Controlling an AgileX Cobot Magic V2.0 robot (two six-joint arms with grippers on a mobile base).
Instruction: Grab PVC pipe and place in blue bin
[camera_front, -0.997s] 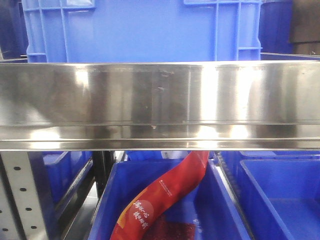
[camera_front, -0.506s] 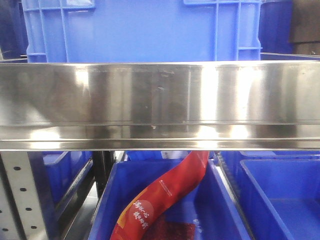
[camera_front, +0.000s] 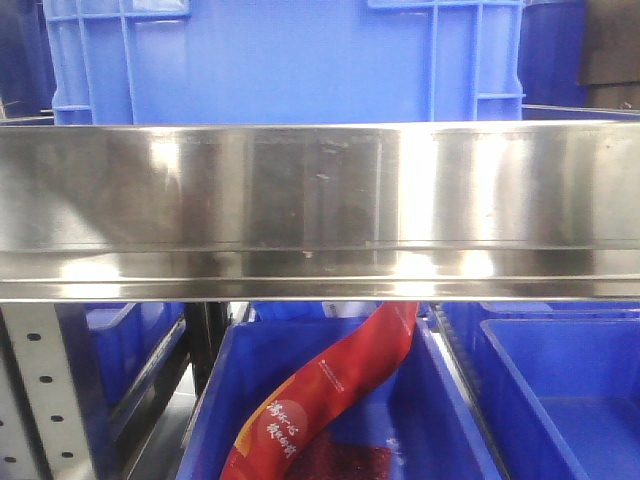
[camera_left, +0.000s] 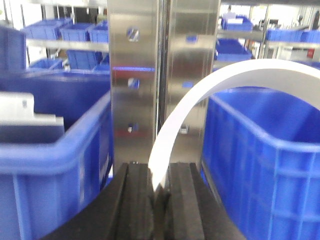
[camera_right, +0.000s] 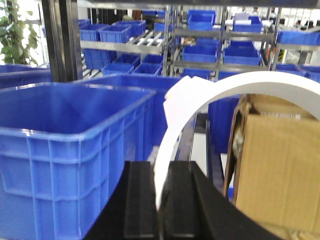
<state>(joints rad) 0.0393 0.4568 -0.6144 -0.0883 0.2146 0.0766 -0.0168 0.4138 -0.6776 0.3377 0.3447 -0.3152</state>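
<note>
No PVC pipe shows in any view. My left gripper (camera_left: 159, 196) is shut, its black jaws close together, and a curved white band (camera_left: 210, 90) rises from between them and arcs to the right. It hangs between two blue bins (camera_left: 50, 150) (camera_left: 265, 150), facing a steel upright (camera_left: 160, 75). My right gripper (camera_right: 161, 200) is shut in the same way, with a like white band (camera_right: 200, 100) arching up from its jaws. A large blue bin (camera_right: 65, 130) stands to its left. Neither gripper appears in the front view.
The front view is filled by a steel shelf rail (camera_front: 320, 200), with a blue bin (camera_front: 280, 60) above it. Below, another blue bin (camera_front: 440, 400) holds a red bag (camera_front: 330, 390). A cardboard box (camera_right: 280, 165) stands right of my right gripper. Racks of blue bins fill the background.
</note>
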